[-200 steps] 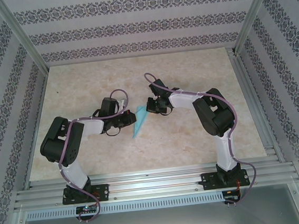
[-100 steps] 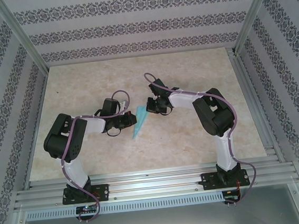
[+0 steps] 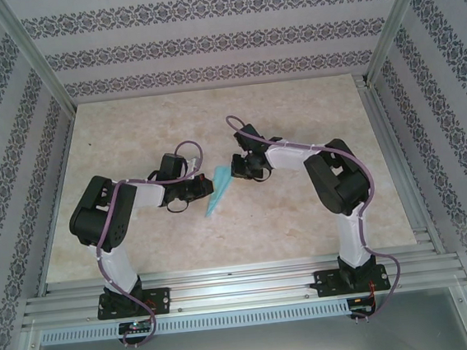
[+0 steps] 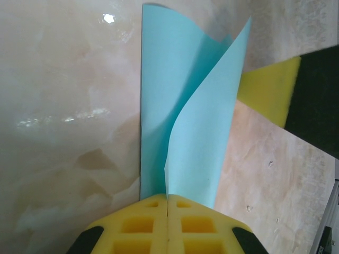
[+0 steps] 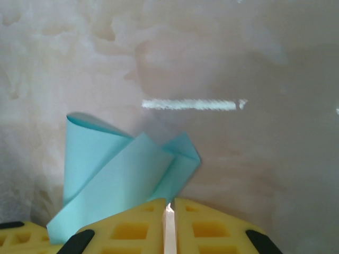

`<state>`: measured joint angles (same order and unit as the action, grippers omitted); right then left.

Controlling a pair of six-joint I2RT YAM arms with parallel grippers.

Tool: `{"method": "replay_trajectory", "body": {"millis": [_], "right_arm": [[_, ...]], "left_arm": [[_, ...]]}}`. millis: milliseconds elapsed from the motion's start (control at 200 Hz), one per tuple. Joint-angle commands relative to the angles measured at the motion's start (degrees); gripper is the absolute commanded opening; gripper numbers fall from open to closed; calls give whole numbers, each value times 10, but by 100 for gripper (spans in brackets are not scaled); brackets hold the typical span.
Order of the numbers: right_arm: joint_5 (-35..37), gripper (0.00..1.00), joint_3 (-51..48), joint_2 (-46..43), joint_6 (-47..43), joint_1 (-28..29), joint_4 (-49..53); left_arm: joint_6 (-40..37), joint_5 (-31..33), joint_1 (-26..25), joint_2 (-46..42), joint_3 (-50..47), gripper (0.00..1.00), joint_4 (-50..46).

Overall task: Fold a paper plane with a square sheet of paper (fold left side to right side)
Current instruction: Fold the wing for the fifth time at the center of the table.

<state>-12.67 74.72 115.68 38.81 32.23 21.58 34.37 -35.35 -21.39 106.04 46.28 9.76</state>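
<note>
Bright, even overhead light, soft faint shadows. Wrist cams: white glare on table (image 4: 53, 63) left of and above paper plane (image 4: 185, 121); foreground below it soft.

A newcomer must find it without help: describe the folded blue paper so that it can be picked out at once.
On the pale marble-patterned table, look to the middle, where the left end effector and the right end effector nearly meet. Between them sits the cyan paper, a slim folded wedge pinched by the left one. Nothing else on the table is bright blue.
</note>
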Motion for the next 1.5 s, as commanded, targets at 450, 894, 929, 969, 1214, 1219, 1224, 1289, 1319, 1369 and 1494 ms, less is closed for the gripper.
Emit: {"method": "replay_trajectory", "body": {"millis": [450,894,929,969,1214,1219,1224,1289,1319,1369,1494], "right_arm": [[-70,11,-29,-36,68,57,-91],[-70,11,-28,3,72,64,-91],[-70,11,-29,4,72,64,-92],[-69,11,-30,5,72,64,-91],[-65,11,-30,11,66,62,-87],[-65,11,-30,11,66,62,-87],[-65,11,-31,11,67,62,-87],[-66,11,-31,13,67,61,-88],[-66,11,-32,14,67,61,-90],[-65,11,-33,16,66,62,-89],[-59,11,-38,18,65,60,-78]], "left_arm": [[-25,8,3,35,2,2,-1],[-26,10,0,44,6,2,0],[-25,10,0,45,6,1,0],[-25,10,-1,46,7,1,0],[-26,12,0,51,10,0,-1],[-27,12,0,51,9,0,0],[-27,12,0,51,9,0,-1],[-26,13,0,53,9,0,-1],[-26,13,0,55,9,0,0],[-25,13,-1,56,10,0,0],[-26,10,0,48,10,0,-2]]}}
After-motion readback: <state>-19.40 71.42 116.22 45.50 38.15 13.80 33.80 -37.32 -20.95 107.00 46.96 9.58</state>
